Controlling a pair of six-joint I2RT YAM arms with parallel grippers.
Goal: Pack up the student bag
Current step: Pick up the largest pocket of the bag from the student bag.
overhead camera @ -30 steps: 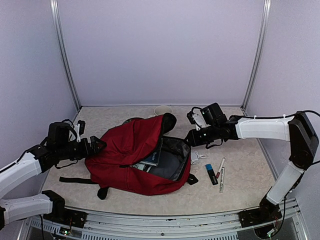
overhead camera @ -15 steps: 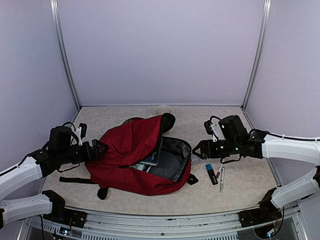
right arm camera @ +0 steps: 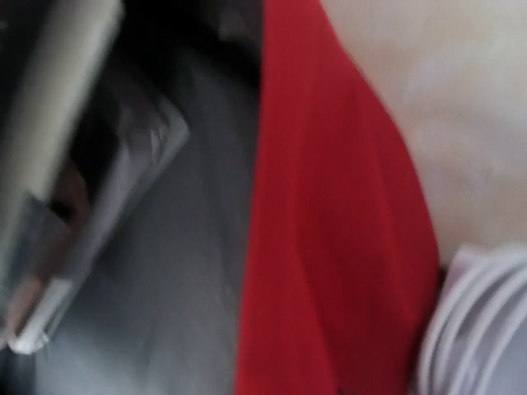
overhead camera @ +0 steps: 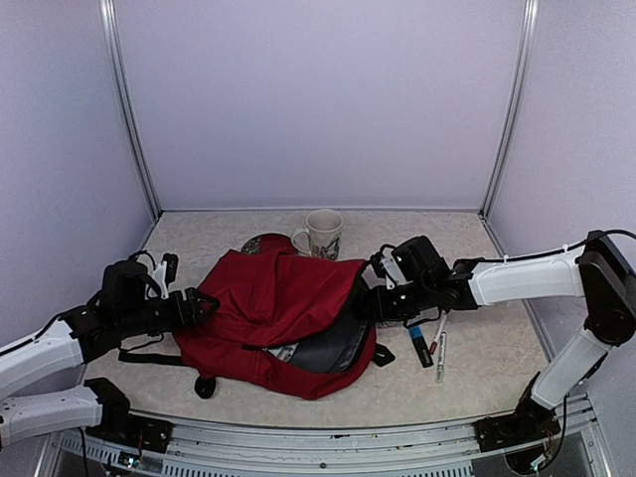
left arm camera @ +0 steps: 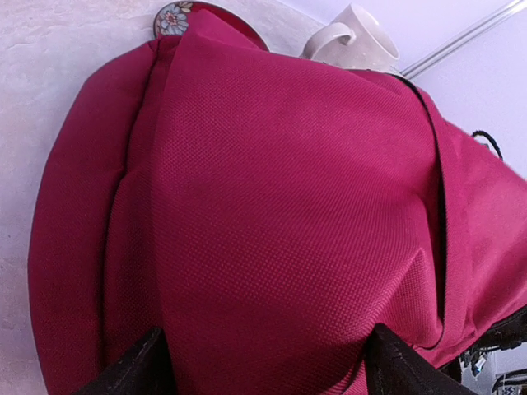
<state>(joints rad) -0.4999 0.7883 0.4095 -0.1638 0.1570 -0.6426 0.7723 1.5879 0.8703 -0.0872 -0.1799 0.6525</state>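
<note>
The student bag [overhead camera: 268, 308] lies flat in the middle of the table, dark red, its mouth with grey lining [overhead camera: 333, 350] facing right. My left gripper [overhead camera: 207, 303] is at the bag's left end. In the left wrist view its black fingers [left arm camera: 136, 369] stand wide apart with a bulge of red fabric [left arm camera: 272, 206] between them. My right gripper [overhead camera: 370, 298] is at the bag's right rim. The right wrist view is blurred and shows the red rim [right arm camera: 329, 206], grey lining and books [right arm camera: 90, 206] inside, but not its fingers.
A white mug [overhead camera: 323, 234] stands behind the bag, with a patterned plate [overhead camera: 260, 241] partly hidden to its left. Right of the bag lie a blue item [overhead camera: 421, 345], two pens [overhead camera: 439, 343] and a white cable [right arm camera: 478, 329]. Black straps [overhead camera: 149, 356] trail at the front left.
The bag's raised top has dropped flat, uncovering the mug. My right gripper swung off to the right, then came back to the bag's right rim. The left gripper has narrowed on the fabric.
</note>
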